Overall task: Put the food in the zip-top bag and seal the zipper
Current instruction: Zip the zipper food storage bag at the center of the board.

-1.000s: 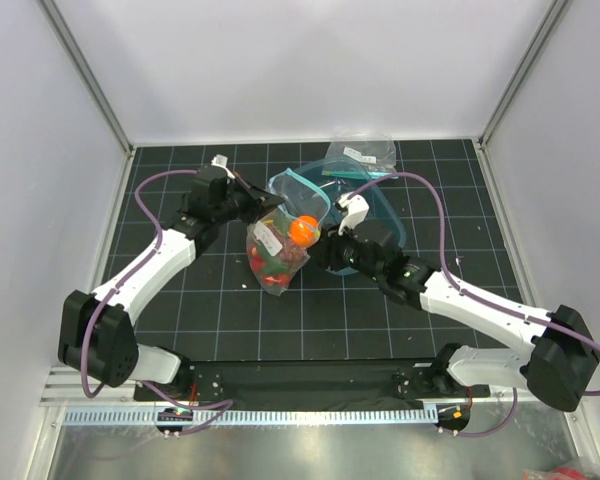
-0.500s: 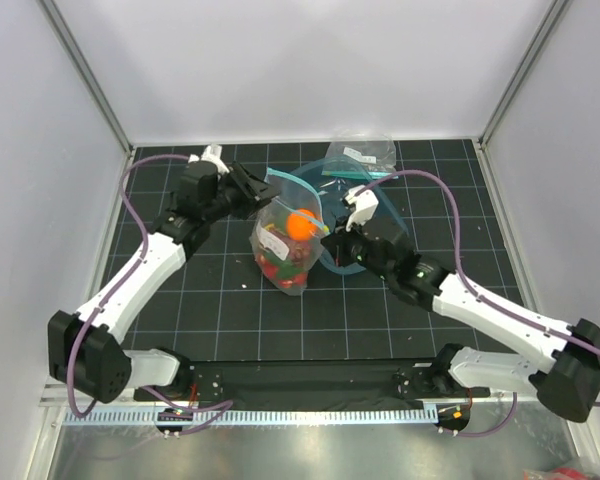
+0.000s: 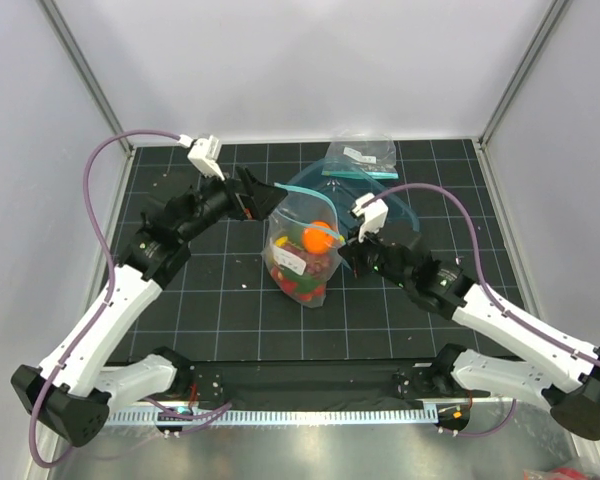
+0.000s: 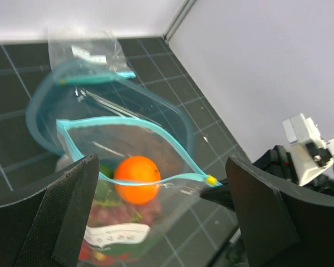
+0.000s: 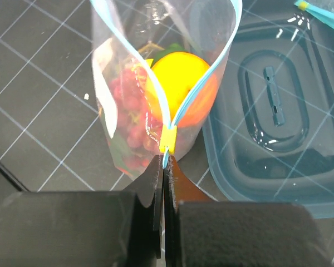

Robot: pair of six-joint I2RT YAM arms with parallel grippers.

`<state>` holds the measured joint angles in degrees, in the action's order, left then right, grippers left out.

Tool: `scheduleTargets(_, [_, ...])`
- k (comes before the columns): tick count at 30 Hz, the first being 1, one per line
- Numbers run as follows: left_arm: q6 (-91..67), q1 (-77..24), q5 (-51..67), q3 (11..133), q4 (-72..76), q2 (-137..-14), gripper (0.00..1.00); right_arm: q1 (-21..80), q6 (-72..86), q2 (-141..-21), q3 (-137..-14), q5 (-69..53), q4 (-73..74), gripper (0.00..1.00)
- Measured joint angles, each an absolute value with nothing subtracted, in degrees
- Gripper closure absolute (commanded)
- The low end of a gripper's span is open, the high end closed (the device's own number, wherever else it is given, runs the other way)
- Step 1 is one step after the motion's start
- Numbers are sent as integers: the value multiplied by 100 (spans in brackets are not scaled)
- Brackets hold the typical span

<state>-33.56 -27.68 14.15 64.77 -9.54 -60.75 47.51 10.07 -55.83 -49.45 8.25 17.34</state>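
A large clear thin plastic zip-top bag (image 3: 302,255) stands upright near the middle of the black gridded surface (image 3: 220,300), held between the two arms, with its mouth gaping upward; whether its bottom rests on the surface or hangs just above it cannot be told. The thin teal-blue zipper (image 4: 131,129) runs round the open mouth as two parted strips that meet at a small yellow end stop (image 5: 167,135). The right hand (image 5: 165,162) is pressed together on the zipper just below that stop, its two dark fingers (image 5: 155,183) closed flat against each other with the strip between them. The left hand (image 3: 267,197) is at the opposite, far-left corner of the mouth; its wrist view shows its fingers (image 4: 67,214) spread wide, with the bag's mouth lying between and beyond them, and whether either finger touches the plastic cannot be told. Inside the bag a round orange toy fruit (image 4: 136,178) sits on top, a green fruit (image 4: 103,188) beside it and red grapes (image 3: 298,283) heaped underneath. A small white label (image 4: 114,233) is on the bag's wall, facing the arms' bases. Just behind and to the right of the bag lies a teal translucent plastic tub (image 5: 300,139), and farther back, near the rear wall, a smaller clear bag with a teal strip (image 3: 360,153) lies flat
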Motion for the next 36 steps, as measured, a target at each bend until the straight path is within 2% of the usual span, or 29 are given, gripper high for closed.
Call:
scheduleTargets(5, [-2416, -2921, 1610, 6163, -550, -5843, 0, 4751, 781, -5271, -4834, 464, 1791, 99])
scheduleTargets(9, [-1590, -3026, 2327, 6139, -416, -5907, 0, 4751, 657, -5155, -4827, 89, 1890, 99])
scheduleTargets(18, [550, -3645, 3988, 6731, -574, -6934, 0, 4751, 506, -5022, -4864, -318, 2108, 99])
scheduleTargets(26, [2410, -3756, 4650, 7358, -1516, -7887, 14, 4751, 541, -4683, -4668, -307, 2062, 99])
scheduleTargets(36, [3656, -3924, 5221, 7627, -1957, -8571, 14, 4751, 622, -4547, -4508, -207, 1927, 99])
